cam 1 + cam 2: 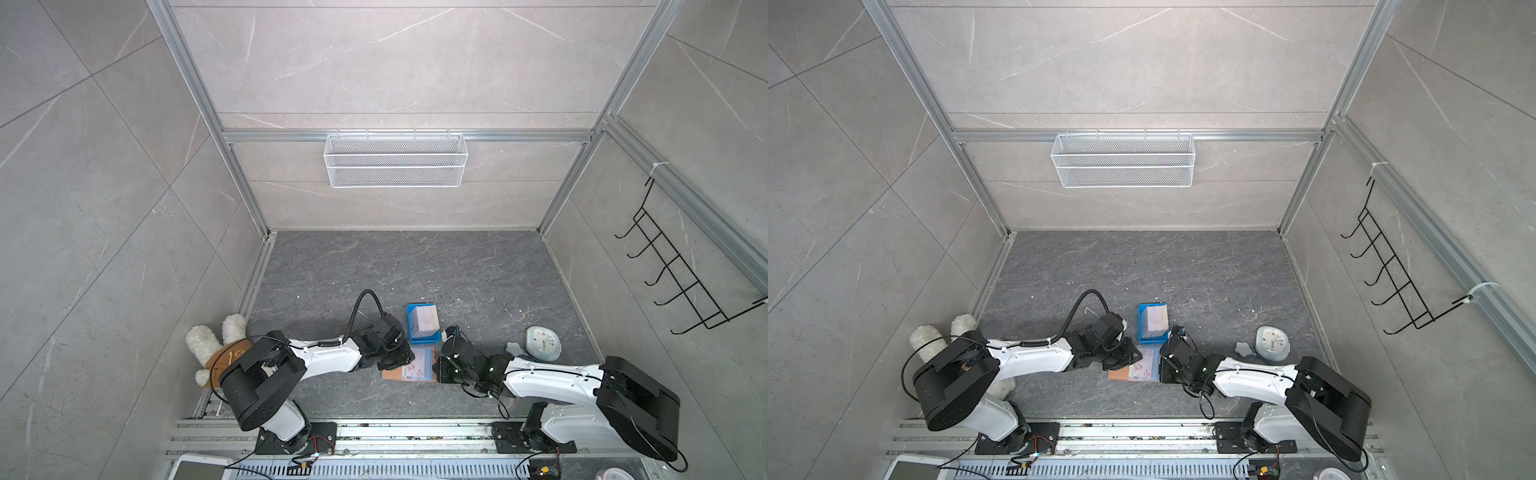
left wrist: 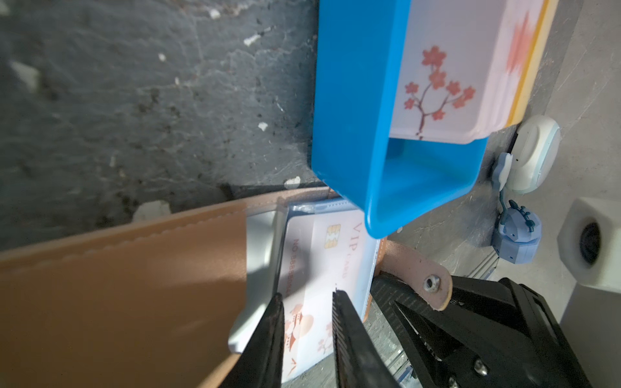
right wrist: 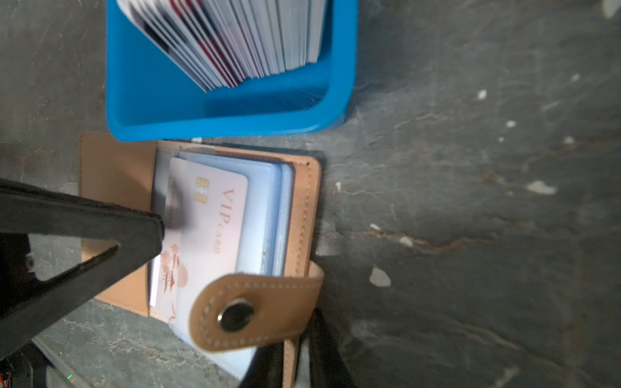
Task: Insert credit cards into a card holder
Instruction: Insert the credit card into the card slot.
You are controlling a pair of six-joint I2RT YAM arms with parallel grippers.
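One pale pink rectangular plastic credit card [image 3: 208, 228] printed "VIP" lies slightly askew on the bluish clear plastic sleeves [image 3: 262, 208] of the tan leather-like folding card holder [image 3: 116, 174]. It seems to be part-way into a pocket. The holder lies open on the dark grey stone-patterned desk [image 1: 457, 270] near the middle of its front edge. Just behind it sits the small blue plastic tray [image 3: 228, 126], which keeps the upright stack of spare white cards [image 3: 255, 43] within reach.

The left pincer [image 2: 306, 297] stands slightly spread with its tips down on the card's face, probably to slide it home rather than lift it. The right pincer [image 3: 295, 362] looks pinched on the holder's cover edge beneath the rounded snap-button tab [image 3: 255, 312], likely to stop the wallet skating. Its fingertips are partly hidden by the tab, so that grip is a judgement.

How deep the card sits is hard to tell. In both top views the arms cover part of the holder.
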